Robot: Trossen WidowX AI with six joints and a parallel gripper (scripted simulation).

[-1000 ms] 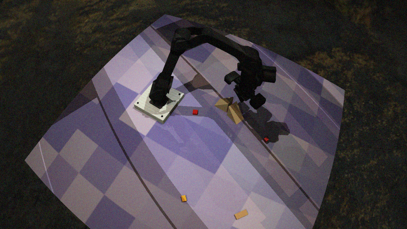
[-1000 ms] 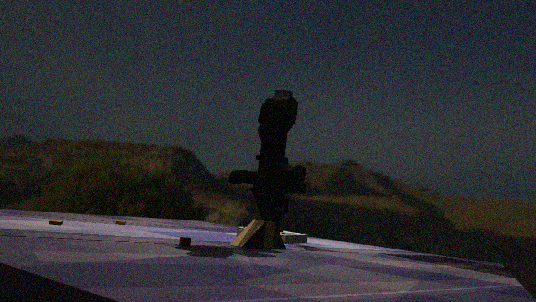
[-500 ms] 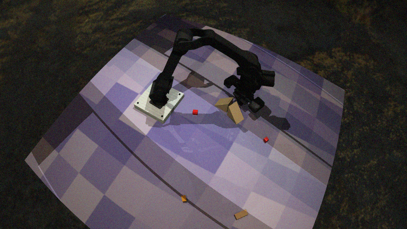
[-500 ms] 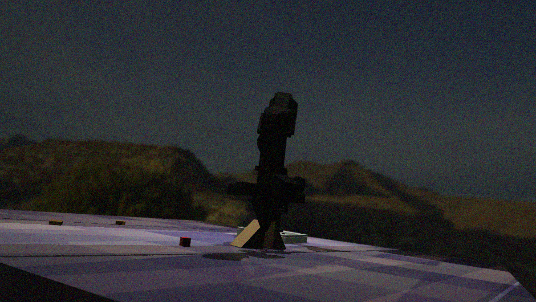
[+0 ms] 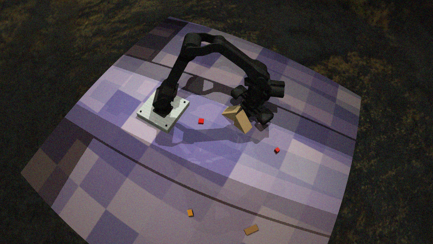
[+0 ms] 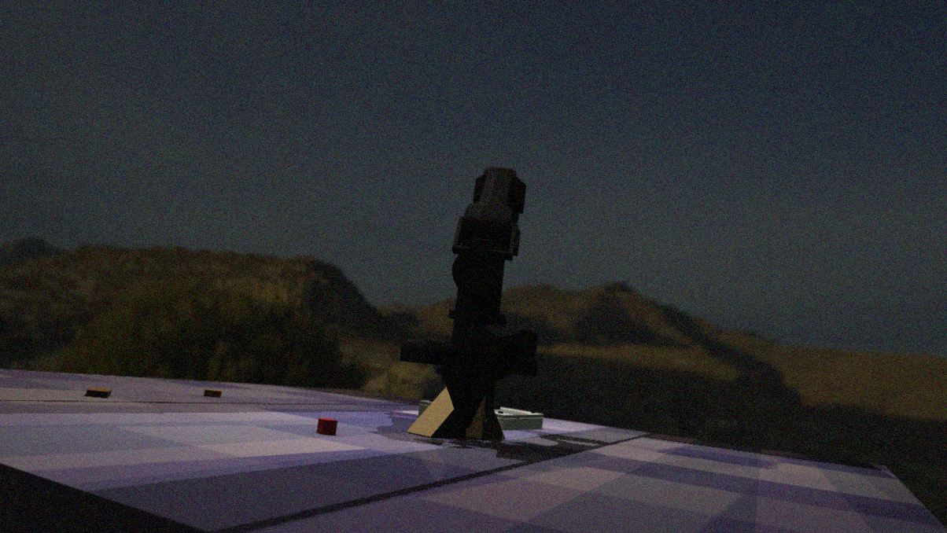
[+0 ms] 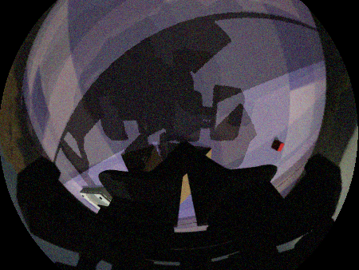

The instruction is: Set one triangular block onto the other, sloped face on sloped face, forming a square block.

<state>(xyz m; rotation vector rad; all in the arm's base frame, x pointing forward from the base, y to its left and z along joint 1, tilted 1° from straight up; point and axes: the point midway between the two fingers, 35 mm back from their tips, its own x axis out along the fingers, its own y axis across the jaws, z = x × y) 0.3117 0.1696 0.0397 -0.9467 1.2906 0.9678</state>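
On a purple checkered table (image 5: 90,169), a black arm (image 5: 212,48) arches from its grey base plate (image 5: 178,113) toward three o'clock, its gripper (image 5: 244,110) clenched on nothing and pressed low against a tan triangular block (image 5: 239,119) near the table's centre. Two small red cubes sit apart: one (image 5: 200,121) at nine o'clock of the block, the other (image 5: 277,149) at four o'clock. Far off at six o'clock lie an orange cube (image 5: 190,212) and a flat orange piece (image 5: 251,229).
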